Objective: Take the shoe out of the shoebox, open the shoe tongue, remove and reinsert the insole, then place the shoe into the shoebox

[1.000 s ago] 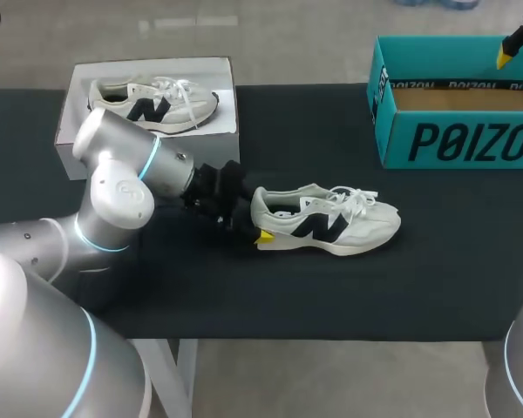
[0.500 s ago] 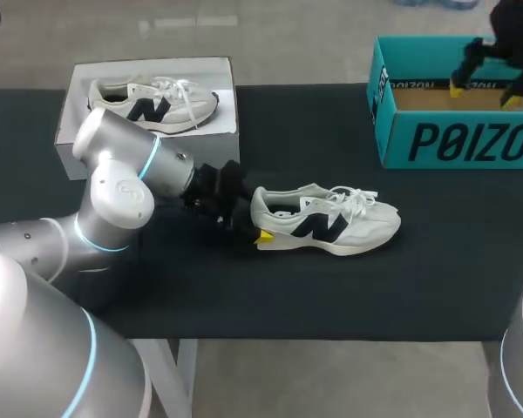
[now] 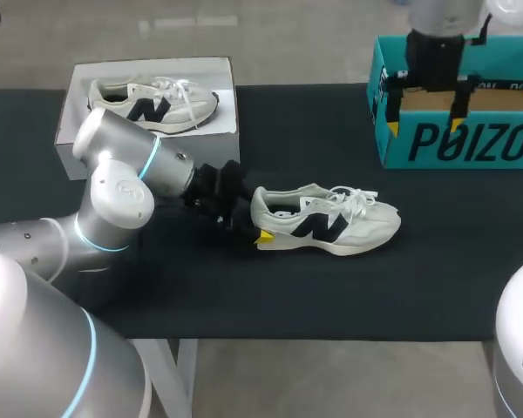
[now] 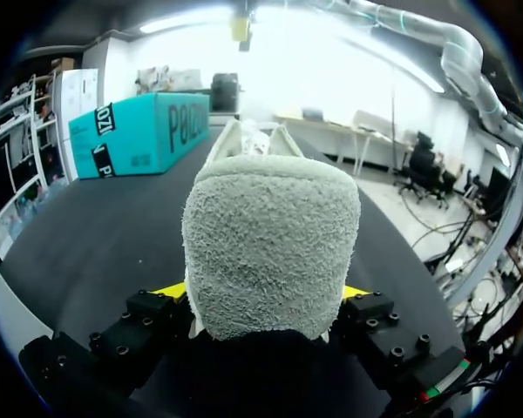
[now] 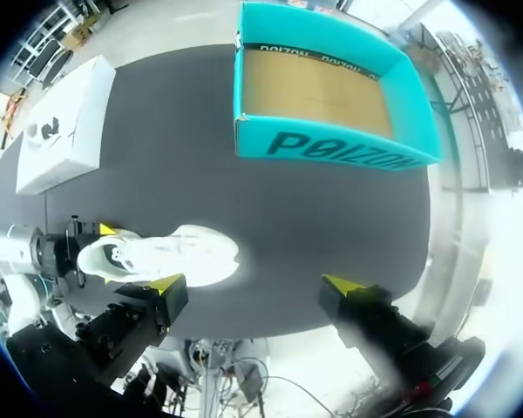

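Observation:
A white sneaker with a dark logo [image 3: 327, 222] lies on its sole on the black table, toe pointing right. My left gripper [image 3: 256, 223] is shut on its heel. In the left wrist view the grey terry heel [image 4: 270, 235] fills the gap of the left gripper [image 4: 261, 293], a yellow tip pressed to each side. The teal shoebox [image 3: 471, 139] stands empty at the far right. My right gripper [image 3: 425, 109] hangs open above the box's left end, fingers pointing down. From the right wrist view, the open right gripper [image 5: 254, 284] looks down on the sneaker [image 5: 170, 254] and the shoebox [image 5: 331, 148].
A white box [image 3: 78, 139] with a second white sneaker [image 3: 152, 103] lying on it stands at the far left. My left arm [image 3: 126, 178] reaches across the table's left part. Bare black table lies between the sneaker and the teal box.
My right gripper has come in from the far right corner and moved left over the shoebox to its left end. The left arm and the sneaker have not moved.

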